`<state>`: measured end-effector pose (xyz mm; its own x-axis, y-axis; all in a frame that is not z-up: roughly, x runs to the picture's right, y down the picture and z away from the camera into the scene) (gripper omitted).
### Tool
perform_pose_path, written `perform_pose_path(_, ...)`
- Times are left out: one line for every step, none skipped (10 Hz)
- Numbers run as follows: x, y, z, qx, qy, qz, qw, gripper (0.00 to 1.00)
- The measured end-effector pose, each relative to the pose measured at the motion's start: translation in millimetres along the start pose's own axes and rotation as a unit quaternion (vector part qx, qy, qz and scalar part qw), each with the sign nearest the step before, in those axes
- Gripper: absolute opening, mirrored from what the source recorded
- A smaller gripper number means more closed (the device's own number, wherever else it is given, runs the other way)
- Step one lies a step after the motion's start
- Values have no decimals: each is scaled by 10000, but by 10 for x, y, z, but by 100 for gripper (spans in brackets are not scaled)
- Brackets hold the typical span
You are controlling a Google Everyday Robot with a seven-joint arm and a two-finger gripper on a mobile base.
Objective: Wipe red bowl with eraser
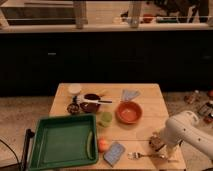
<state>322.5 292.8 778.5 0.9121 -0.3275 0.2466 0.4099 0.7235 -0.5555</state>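
Note:
The red bowl (129, 112) is wide and orange-red, standing upright in the middle right of the wooden table (150, 100). The eraser (156, 143), a small tan and dark block, lies near the table's front right corner. My gripper (161, 141) is at the end of the white arm (189, 132) that reaches in from the right. It sits low over the eraser, right at it, and partly hides it. The bowl is well apart from the gripper, to its upper left.
A fork (146, 156) lies in front of the eraser. A flat blue-grey pad (115, 153), an orange ball (103, 145) and a light green cup (105, 119) are nearby. A green tray (35, 145) fills the front left. A maroon bowl (91, 105) stands behind.

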Motion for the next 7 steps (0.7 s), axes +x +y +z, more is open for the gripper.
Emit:
perform_pose_path(30, -24, -12, -21, 7, -28, 10000, 80)
perform_pose_path(66, -37, -12, -46, 6, -45, 10000, 80)
perform_pose_path(104, -56, -14, -57, 7, -63, 10000, 80)
perform_pose_path(140, -66, -14, -72, 4, -80, 9999, 79)
perform_pose_path(158, -74, -12, -66, -7, -86, 9999, 74)
perform_pose_path(171, -70, -9, -65, -11, -96, 9999, 65)
perform_pose_path(179, -65, -1, -57, -32, -97, 9999, 53)
